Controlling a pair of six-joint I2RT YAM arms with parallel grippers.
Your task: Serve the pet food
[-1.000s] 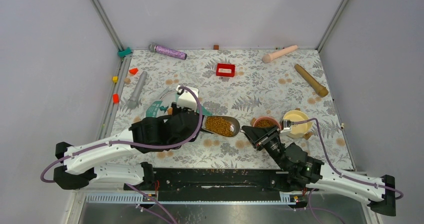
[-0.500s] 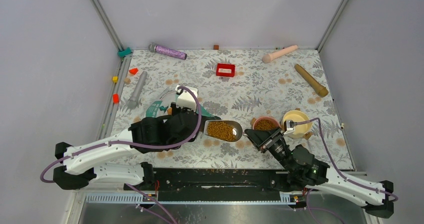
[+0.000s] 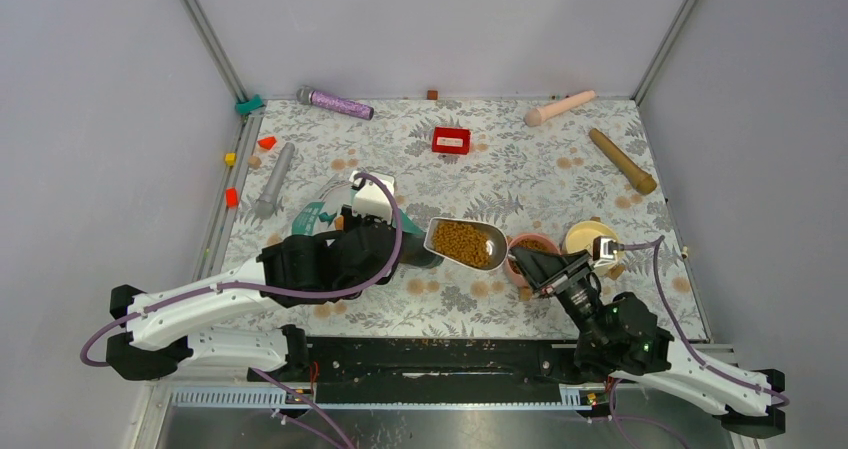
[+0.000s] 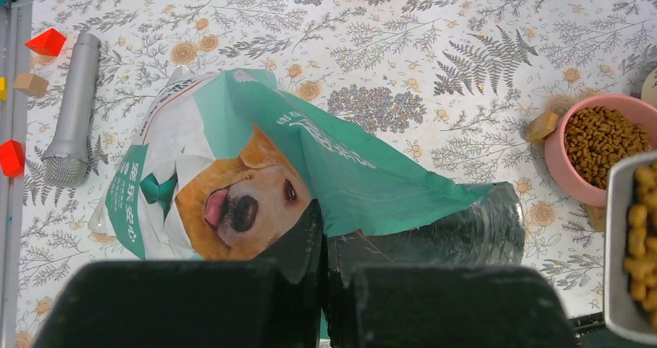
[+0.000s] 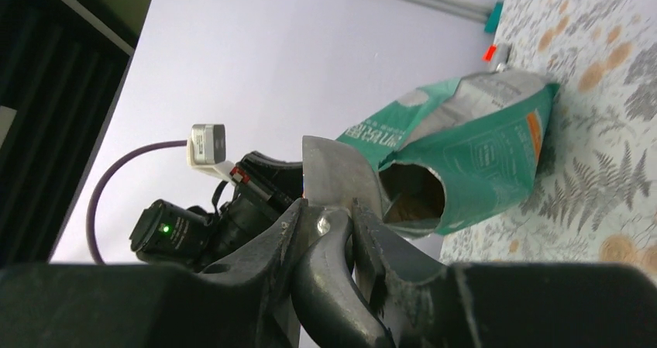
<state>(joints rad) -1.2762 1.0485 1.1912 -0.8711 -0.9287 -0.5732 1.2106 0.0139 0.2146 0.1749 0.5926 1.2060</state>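
The pet food (image 3: 462,241) fills a grey metal scoop (image 3: 493,235) held level above the mat, its handle end close to the pink bowl (image 3: 533,238). My right gripper (image 3: 527,262) is shut on the scoop's handle (image 5: 333,170), partly covering that bowl. The pink bowl (image 4: 559,156) holds kibble (image 4: 603,135). The teal-and-white bag (image 4: 232,170) lies on its side with its torn mouth facing right (image 5: 465,146). My left gripper (image 4: 325,247) is shut on the bag's edge by the mouth. The scoop's rim (image 4: 620,247) shows at the right edge of the left wrist view.
A yellow bowl (image 3: 592,241) stands right of the pink one. A red box (image 3: 451,140), purple cylinder (image 3: 335,102), beige cylinder (image 3: 559,107) and brown wooden cylinder (image 3: 622,161) lie at the back. A grey cylinder (image 3: 273,180) and small blocks (image 3: 231,197) lie left.
The right arm has carried the full scoop to the right and a little farther back, up to the pink bowl. The left arm and bag have stayed put.
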